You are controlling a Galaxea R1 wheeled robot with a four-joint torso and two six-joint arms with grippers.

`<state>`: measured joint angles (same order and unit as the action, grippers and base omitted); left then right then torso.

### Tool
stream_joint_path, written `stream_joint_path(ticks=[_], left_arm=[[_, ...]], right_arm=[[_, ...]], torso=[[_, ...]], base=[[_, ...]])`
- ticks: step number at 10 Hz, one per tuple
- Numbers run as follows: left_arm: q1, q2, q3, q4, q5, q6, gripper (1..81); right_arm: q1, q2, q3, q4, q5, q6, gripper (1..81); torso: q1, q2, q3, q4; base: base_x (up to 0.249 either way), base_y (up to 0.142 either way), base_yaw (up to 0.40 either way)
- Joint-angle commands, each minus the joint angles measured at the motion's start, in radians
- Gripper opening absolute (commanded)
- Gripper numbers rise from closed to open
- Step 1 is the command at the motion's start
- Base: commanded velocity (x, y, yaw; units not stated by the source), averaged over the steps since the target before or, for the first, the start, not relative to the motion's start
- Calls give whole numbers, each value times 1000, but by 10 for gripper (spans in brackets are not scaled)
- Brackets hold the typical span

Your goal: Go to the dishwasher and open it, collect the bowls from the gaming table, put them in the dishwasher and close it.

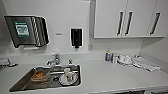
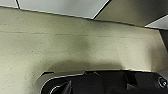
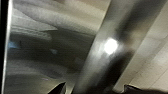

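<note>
A brushed stainless-steel front, the dishwasher [image 3: 37, 50], is very close in the right wrist view. A thick steel handle bar [image 3: 105, 50] with a bright glare spot runs across it. My right gripper [image 3: 95, 89] is right at this bar, with dark parts showing on either side of it. In the left wrist view, my left arm hangs low over a beige speckled floor [image 2: 75, 45], next to white cabinet bases [image 2: 62, 7]. The bowls and the gaming table are out of view.
The head view looks down on a white counter [image 1: 105, 75] with a steel sink [image 1: 50, 77] holding a clear container, a cup and a plate. Bottles and cloths [image 1: 135, 61] lie at the right. On the wall are a towel dispenser [image 1: 25, 30], a soap dispenser [image 1: 76, 37] and white upper cabinets [image 1: 125, 17].
</note>
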<state>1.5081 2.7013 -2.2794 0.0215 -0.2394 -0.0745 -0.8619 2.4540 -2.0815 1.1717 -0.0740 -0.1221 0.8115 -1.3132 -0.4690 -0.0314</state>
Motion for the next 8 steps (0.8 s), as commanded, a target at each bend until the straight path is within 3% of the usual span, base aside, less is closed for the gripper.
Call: stream_joint_path(ticks=[1,8], left_arm=[[-56,-17,6,0,35,4,811],[-56,-15,6,0,23,4,811]], right_arm=[[1,-87,-63,-23,-154,-19,811],[-75,-108,-52,-58,-267,-19,811]], torso=[[0,0,0,0],[0,0,1,0]], base=[[0,0,0],[0,0,0]])
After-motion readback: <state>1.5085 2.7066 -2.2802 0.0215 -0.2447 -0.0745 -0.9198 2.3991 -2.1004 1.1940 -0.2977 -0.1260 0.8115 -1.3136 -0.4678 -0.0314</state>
